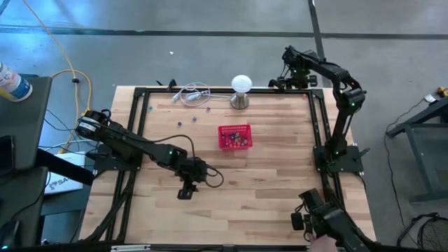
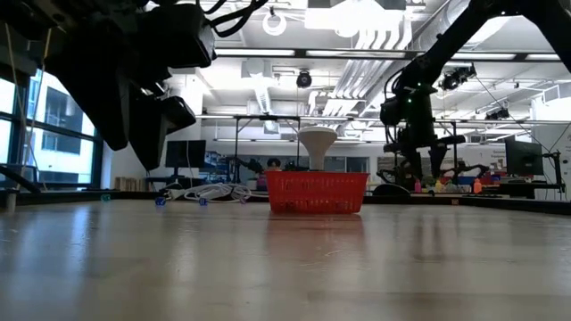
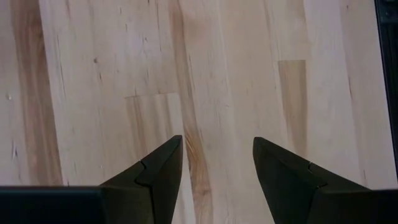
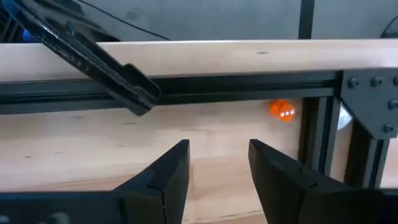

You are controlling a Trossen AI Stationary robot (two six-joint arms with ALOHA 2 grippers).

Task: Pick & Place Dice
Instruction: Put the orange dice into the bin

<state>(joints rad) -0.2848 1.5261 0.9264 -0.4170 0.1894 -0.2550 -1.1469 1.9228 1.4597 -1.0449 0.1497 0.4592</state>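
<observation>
The left gripper [image 1: 187,190] is held over bare table [image 1: 266,189], its fingers [image 3: 158,177] spread apart with nothing between them. The right gripper [image 4: 217,168] is moving at the table's far right corner, likewise parted and empty. Dice [image 1: 236,139] are seen inside the red basket [image 1: 234,136] mid-table; a few are scattered [image 1: 180,124] near the white cable [image 1: 189,94], beside the lamp [image 1: 241,91].

A pale wooden tabletop [image 1: 266,182] made of butcher-block planks sits inside a black metal frame [image 1: 133,133]. Near the far edge stands a white ball-shaped lamp [image 1: 241,85] on a metal base. Beside it lies a loose white cable [image 1: 190,94]. A red mesh basket [image 1: 234,136] rests near the middle of the tabletop, in front of the lamp. A yellow cord [image 1: 59,73] trails over the grey floor beyond the tabletop.
</observation>
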